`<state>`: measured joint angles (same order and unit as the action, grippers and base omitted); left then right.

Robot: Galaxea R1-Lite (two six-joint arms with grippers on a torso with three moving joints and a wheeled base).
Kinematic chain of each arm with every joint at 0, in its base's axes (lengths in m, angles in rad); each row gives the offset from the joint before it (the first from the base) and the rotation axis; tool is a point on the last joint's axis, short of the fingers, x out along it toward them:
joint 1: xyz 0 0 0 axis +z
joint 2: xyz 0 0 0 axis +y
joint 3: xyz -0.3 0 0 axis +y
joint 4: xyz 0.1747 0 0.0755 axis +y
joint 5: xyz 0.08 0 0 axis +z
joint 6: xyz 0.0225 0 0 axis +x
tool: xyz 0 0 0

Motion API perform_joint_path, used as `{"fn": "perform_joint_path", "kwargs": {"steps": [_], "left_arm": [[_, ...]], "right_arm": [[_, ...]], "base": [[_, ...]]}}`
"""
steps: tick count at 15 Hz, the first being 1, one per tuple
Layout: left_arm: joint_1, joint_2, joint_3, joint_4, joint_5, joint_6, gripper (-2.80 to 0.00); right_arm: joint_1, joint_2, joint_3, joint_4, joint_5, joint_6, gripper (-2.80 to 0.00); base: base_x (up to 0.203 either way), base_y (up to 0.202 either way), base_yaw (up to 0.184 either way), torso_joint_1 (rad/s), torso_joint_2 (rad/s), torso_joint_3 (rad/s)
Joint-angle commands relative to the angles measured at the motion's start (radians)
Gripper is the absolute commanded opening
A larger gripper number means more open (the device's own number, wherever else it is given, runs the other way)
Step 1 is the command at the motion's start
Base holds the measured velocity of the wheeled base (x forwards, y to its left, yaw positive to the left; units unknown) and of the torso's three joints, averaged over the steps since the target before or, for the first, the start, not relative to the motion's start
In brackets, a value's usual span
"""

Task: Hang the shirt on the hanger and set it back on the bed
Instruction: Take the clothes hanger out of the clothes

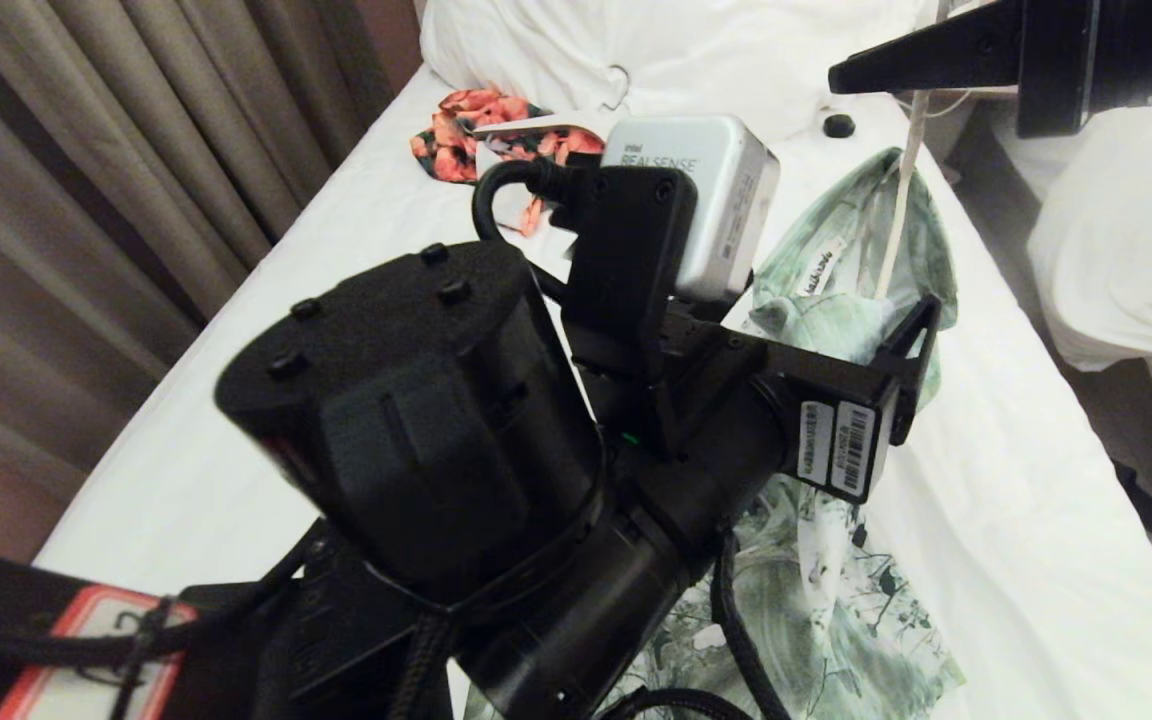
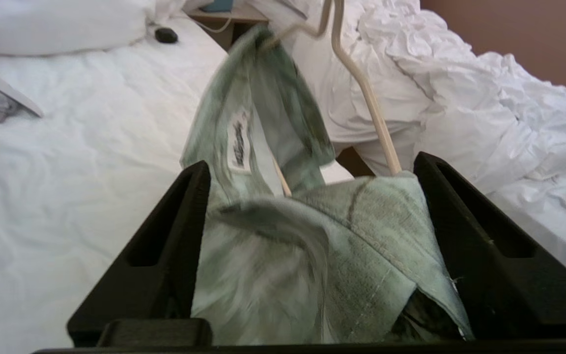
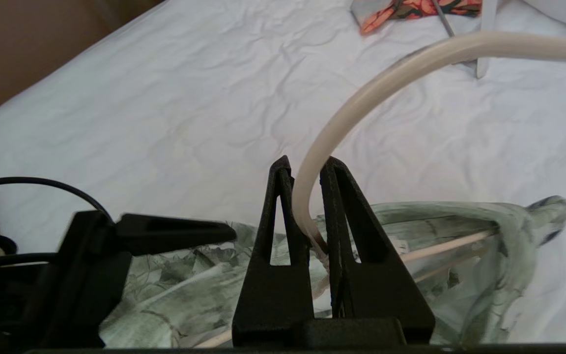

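Note:
The green-and-white printed shirt (image 1: 841, 320) hangs over the bed (image 1: 286, 350), draped on the cream wire hanger (image 1: 899, 200), and its lower part trails onto the sheet. My right gripper (image 1: 836, 78) is up at the far right, shut on the hanger's curved hook (image 3: 386, 73); its fingers (image 3: 278, 216) pinch the wire just above the twisted neck. My left gripper (image 2: 311, 160) is at the shirt's shoulder, jaws wide apart, with loose shirt cloth (image 2: 283, 255) lying between them. The collar label (image 2: 239, 140) faces it. The left arm hides the shirt's middle in the head view.
An orange-and-black floral garment (image 1: 466, 130) with a flat white hanger (image 1: 536, 128) lies near the pillows (image 1: 686, 40). A small black object (image 1: 839, 125) sits on the sheet. A second bed with a heaped duvet (image 1: 1126, 270) stands to the right, curtains (image 1: 86, 150) to the left.

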<state>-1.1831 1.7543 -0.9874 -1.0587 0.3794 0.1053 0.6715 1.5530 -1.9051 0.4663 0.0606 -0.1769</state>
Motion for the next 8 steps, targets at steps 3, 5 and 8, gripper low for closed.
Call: {"fn": "perform_joint_path", "kwargs": {"steps": [3, 5, 8], "left_arm": [[0.005, -0.035, 0.0, -0.01, 0.003, 0.013, 0.0], [0.005, -0.037, 0.0, -0.01, 0.003, 0.013, 0.0], [0.005, -0.064, 0.002, -0.01, 0.003, 0.02, 0.0]], "right_arm": [[-0.009, 0.004, 0.003, -0.008, -0.005, -0.001, -2.8], [-0.009, 0.004, 0.003, -0.009, -0.038, -0.001, -2.8], [-0.026, 0.015, 0.008, -0.05, -0.063, -0.001, -2.8]], "base": [[0.0, 0.0, 0.0, 0.0, 0.0, 0.0], [0.0, 0.0, 0.0, 0.0, 0.0, 0.0], [0.0, 0.0, 0.0, 0.0, 0.0, 0.0]]}}
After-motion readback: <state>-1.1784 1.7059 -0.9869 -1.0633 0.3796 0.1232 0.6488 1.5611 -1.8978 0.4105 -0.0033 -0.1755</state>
